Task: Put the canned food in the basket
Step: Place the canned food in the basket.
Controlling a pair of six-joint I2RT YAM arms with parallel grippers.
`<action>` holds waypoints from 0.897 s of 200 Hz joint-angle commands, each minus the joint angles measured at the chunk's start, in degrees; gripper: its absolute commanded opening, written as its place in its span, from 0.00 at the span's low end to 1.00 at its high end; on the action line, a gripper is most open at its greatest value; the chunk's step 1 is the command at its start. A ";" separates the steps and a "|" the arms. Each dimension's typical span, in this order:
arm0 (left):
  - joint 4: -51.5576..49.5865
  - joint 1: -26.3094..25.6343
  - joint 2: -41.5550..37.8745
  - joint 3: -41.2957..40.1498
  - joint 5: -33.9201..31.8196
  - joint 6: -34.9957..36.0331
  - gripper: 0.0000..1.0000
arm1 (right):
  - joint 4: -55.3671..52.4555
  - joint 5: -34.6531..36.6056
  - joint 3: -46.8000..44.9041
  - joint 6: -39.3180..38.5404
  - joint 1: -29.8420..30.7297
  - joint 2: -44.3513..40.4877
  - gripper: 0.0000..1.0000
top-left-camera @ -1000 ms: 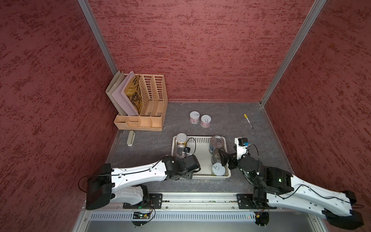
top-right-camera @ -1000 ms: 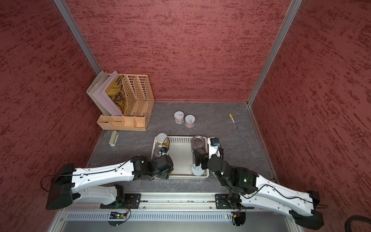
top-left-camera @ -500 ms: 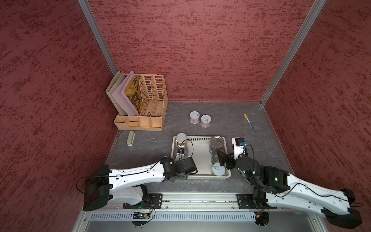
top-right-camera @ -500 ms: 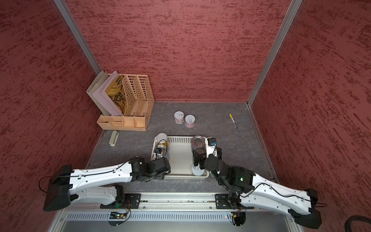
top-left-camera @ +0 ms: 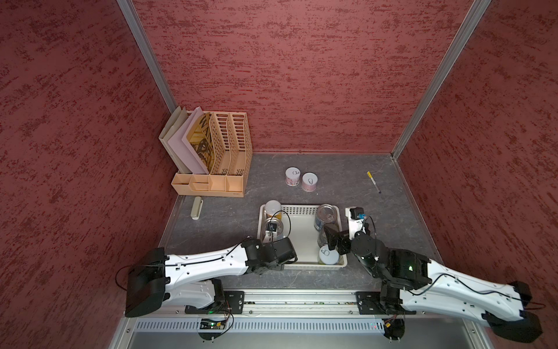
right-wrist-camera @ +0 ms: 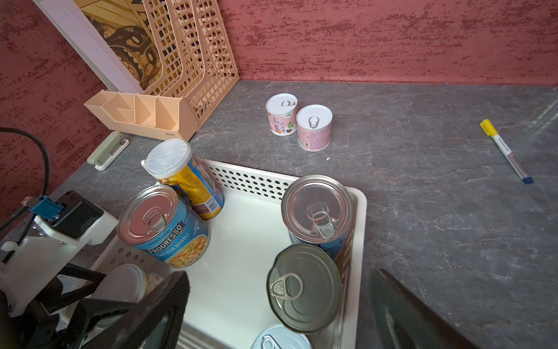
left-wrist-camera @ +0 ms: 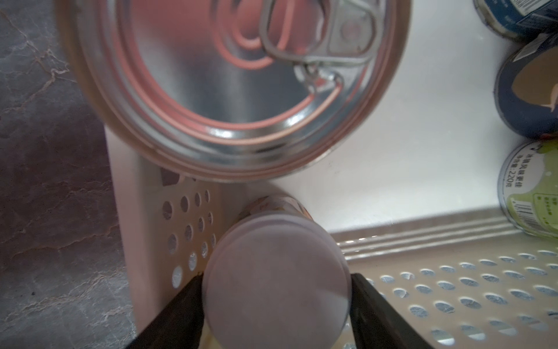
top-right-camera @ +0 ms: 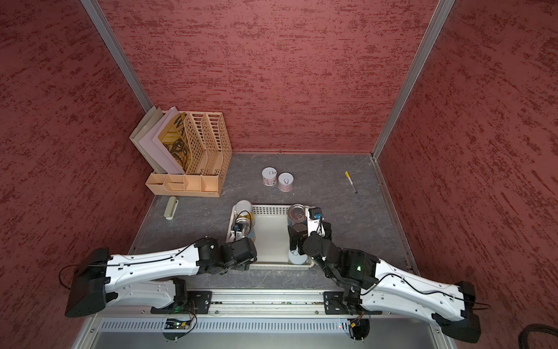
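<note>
In the basket [top-left-camera: 302,209]'s near-left corner, our left pincer [left-wrist-camera: 276,276] brackets a white-lidded can [right-wrist-camera: 123,282], fingers [left-wrist-camera: 181,308] at its sides (whether they press or merely touch, we cannot tell). We judge this the set-down: we should part the fingers fully, then rise straight up, since the soup can [right-wrist-camera: 163,223] stands just beside and a sideways exit could topple either. Our right pincer [right-wrist-camera: 279,273] hangs spread wide and empty above the basket's right side. On the bench [top-left-camera: 347,169], near its far edge, two pink cans [top-left-camera: 309,182] wait.
</note>
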 commanded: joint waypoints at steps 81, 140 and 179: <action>-12.58 2.14 -5.27 11.43 -1.07 5.72 1.00 | 3.52 -2.86 4.32 -1.72 -2.08 2.06 0.98; -8.18 11.56 -8.80 31.13 6.49 16.94 1.00 | 3.95 -19.02 17.57 3.54 -15.30 12.78 0.98; 7.41 29.06 -9.97 29.11 12.77 16.80 1.00 | 8.20 -22.80 28.85 5.67 -21.62 25.90 0.98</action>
